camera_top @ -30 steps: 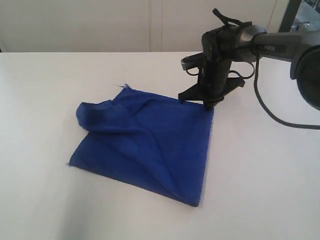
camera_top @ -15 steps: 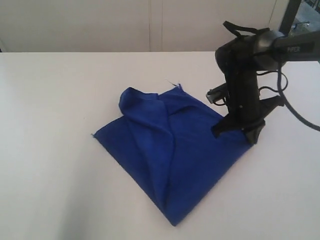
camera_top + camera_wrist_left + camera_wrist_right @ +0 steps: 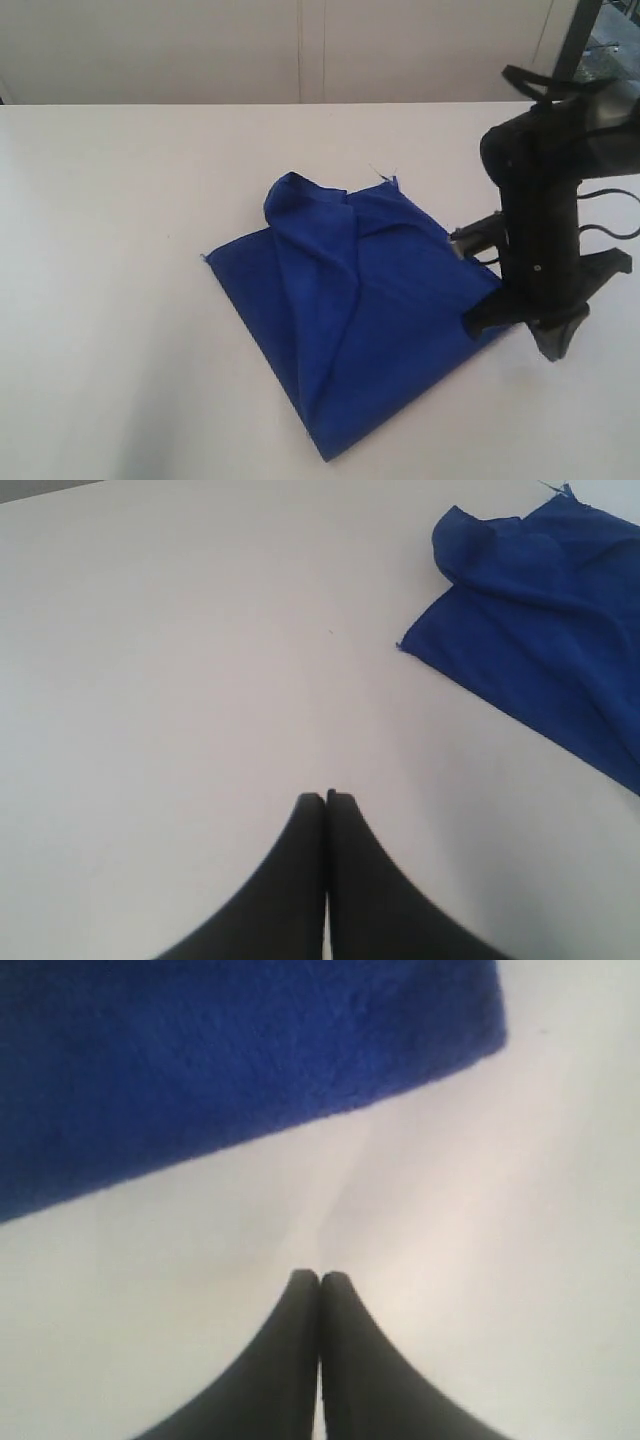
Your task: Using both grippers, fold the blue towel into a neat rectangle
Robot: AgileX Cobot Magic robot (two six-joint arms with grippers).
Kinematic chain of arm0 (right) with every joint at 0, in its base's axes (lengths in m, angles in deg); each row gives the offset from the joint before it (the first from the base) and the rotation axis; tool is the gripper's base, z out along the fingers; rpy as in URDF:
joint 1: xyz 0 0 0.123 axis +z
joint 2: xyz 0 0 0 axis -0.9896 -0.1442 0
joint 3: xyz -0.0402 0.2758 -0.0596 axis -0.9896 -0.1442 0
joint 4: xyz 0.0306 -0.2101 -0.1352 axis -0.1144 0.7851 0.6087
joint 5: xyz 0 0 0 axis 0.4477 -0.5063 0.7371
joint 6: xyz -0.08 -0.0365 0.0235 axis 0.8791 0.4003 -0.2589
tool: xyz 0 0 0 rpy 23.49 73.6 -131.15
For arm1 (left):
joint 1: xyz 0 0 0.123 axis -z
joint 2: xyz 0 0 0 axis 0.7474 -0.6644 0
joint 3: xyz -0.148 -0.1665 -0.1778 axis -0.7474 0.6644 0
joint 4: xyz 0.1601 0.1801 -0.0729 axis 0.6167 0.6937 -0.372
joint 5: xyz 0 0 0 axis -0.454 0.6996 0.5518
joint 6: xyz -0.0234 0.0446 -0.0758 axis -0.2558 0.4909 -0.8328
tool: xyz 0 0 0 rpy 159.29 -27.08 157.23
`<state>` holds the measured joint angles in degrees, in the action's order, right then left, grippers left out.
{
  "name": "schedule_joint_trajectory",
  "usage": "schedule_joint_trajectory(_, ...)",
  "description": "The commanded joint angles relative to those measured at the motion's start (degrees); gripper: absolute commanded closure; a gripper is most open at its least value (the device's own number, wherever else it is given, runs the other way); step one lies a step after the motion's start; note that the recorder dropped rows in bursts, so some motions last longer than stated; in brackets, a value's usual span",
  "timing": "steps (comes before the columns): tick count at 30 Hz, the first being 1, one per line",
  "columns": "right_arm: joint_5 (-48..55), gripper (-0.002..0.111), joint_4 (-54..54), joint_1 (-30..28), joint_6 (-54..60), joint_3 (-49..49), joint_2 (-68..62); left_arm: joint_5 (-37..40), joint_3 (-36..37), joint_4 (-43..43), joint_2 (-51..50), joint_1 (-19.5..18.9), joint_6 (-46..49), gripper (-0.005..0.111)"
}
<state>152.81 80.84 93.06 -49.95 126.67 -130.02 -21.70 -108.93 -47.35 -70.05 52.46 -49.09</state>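
The blue towel (image 3: 360, 310) lies rumpled on the white table (image 3: 110, 260), with a flap folded over at its far corner and a diagonal ridge down its middle. My right gripper (image 3: 555, 350) points down at the towel's right corner. In the right wrist view its jaws (image 3: 320, 1276) are shut with nothing between them, resting over bare table, and the towel's edge (image 3: 220, 1050) lies a short way beyond the tips. My left gripper (image 3: 325, 796) is shut and empty over bare table, well away from the towel (image 3: 540, 610). The exterior view does not show the left arm.
A pale wall (image 3: 200, 50) rises behind the table's far edge. A dark frame post (image 3: 582, 30) stands at the back right. The right arm's black cable (image 3: 610, 195) loops beside the gripper.
The right gripper has swept right and toward the front. The towel has slid and turned with it, its right corner staying at the gripper.
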Motion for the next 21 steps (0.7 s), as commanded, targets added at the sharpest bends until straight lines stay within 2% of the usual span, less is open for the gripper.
schedule_joint_trajectory(1,-2.15,0.108,-1.3,0.31,0.77,0.85,8.5,0.3,0.38,-0.57,0.28,0.04,-0.4,0.107)
schedule_joint_trajectory(5,-8.07,0.108,-8.39,4.12,5.32,2.01,13.66,0.3,0.38,-0.57,0.28,0.04,-0.4,0.107)
schedule_joint_trajectory(9,-15.84,0.108,-14.31,11.1,8.22,4.1,12.77,0.3,0.38,-0.57,0.28,0.04,-0.4,0.107)
schedule_joint_trajectory(13,-21.54,0.108,-17.34,16.87,8.22,8.78,6.48,0.3,0.38,-0.57,0.28,0.04,-0.4,0.107)
schedule_joint_trajectory(16,-22.0,0.108,-18.18,20.13,8.22,15.11,-0.51,0.3,0.38,-0.57,0.28,0.04,-0.4,0.107)
schedule_joint_trajectory(21,-22.23,0.108,-18.18,22.26,8.22,27.55,-12.2,0.3,0.38,-0.57,0.28,0.04,-0.4,0.107)
